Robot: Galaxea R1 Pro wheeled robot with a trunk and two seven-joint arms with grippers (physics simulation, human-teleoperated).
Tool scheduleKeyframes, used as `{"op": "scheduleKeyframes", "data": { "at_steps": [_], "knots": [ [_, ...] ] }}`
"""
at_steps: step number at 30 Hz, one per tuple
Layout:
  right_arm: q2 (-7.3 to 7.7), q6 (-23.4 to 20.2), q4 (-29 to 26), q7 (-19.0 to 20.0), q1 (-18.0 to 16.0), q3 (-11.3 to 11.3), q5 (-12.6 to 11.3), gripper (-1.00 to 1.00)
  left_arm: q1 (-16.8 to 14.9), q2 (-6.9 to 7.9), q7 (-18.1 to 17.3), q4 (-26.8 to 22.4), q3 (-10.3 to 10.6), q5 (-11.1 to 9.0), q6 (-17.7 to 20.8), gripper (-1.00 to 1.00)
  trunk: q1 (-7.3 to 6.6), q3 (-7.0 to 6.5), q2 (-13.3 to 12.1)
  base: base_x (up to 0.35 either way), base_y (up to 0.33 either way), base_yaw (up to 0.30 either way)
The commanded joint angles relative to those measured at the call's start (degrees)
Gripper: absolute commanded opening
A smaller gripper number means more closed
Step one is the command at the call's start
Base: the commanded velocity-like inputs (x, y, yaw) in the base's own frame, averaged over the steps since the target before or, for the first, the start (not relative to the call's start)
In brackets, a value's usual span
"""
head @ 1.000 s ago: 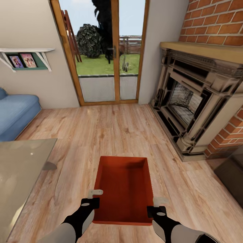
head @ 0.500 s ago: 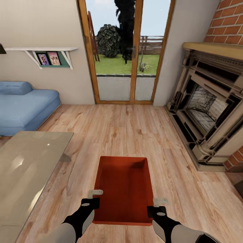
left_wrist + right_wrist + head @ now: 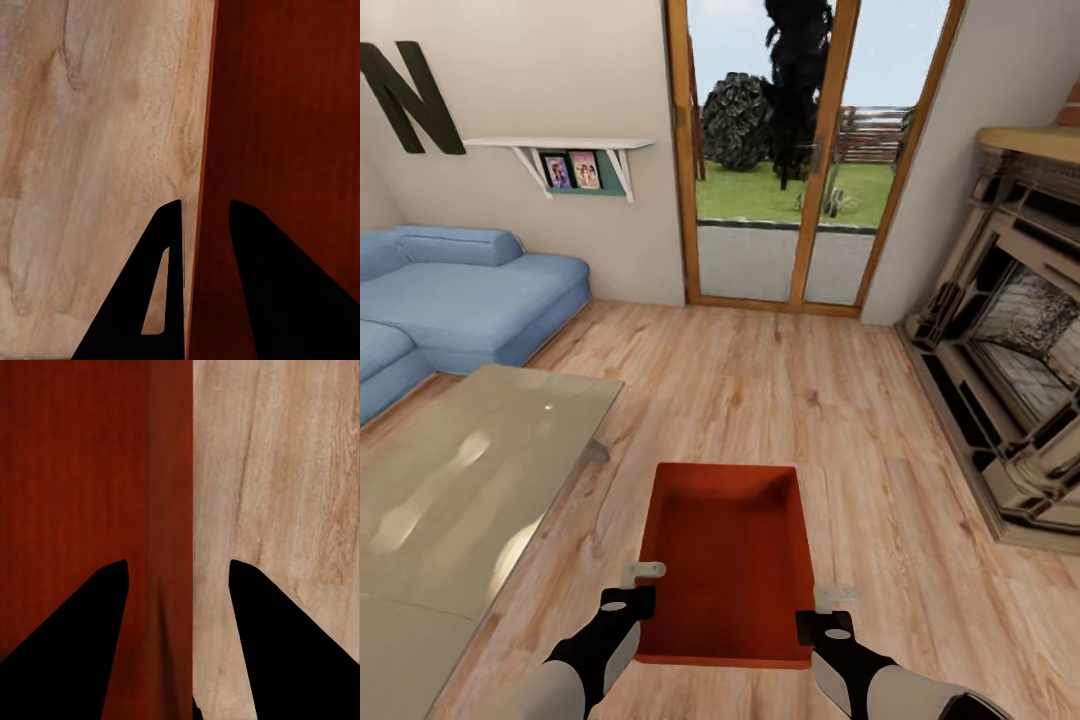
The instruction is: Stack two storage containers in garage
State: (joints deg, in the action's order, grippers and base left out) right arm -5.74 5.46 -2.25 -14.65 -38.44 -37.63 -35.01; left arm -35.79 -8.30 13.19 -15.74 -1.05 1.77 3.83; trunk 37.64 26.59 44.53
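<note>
Storage container [image 3: 725, 560] held at 6 o'clock over living-room planks, left gripper [image 3: 640, 588] and right gripper [image 3: 822, 612] each pinching a side wall; thin-wall grip may slip, glass table [image 3: 450, 480] near at 9.

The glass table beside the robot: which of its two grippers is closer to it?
Left. The left gripper grips the container's wall on the side facing the glass table; the right gripper holds the opposite wall, farther away.

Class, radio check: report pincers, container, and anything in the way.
Left pincer and right pincer each shut on a side wall of the storage container. Container carried over wood floor. Glass table close on left.
</note>
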Motion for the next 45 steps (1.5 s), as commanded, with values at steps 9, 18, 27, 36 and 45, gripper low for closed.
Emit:
{"op": "scheduleKeyframes", "data": {
  "at_steps": [9,18,27,36,45],
  "knots": [
    [0.02,2.8,-0.1,-3.5,-0.1,0.7,-0.1,-1.0,0.0,0.3,0.7,0.1,-0.5,0.2,0.4,-1.0,0.01,0.06,0.0,0.0,0.0,0.3],
    [0.02,2.8,0.0,-3.5,-0.1,0.7,-0.1,-1.0,0.0,0.3,0.7,0.1,-0.5,0.2,0.4,-1.0,0.01,0.06,0.0,0.0,0.0,0.3],
    [0.02,2.8,0.0,-3.5,-0.1,0.7,-0.1,-1.0,0.0,0.3,0.7,0.1,-0.5,0.2,0.4,-1.0,0.01,0.06,0.0,0.0,0.0,0.3],
    [0.07,2.8,0.0,-3.5,-0.1,0.7,-0.1,-1.0,0.0,0.3,0.7,0.1,-0.5,0.3,0.4,-1.0,0.01,0.06,0.0,0.0,0.0,0.3],
    [0.2,2.8,0.0,-3.5,-0.1,0.7,-0.1,-1.0,0.0,0.3,0.7,0.1,-0.5,0.3,0.4,-1.0,0.01,0.06,0.0,0.0,0.0,0.3]
  ]
}}
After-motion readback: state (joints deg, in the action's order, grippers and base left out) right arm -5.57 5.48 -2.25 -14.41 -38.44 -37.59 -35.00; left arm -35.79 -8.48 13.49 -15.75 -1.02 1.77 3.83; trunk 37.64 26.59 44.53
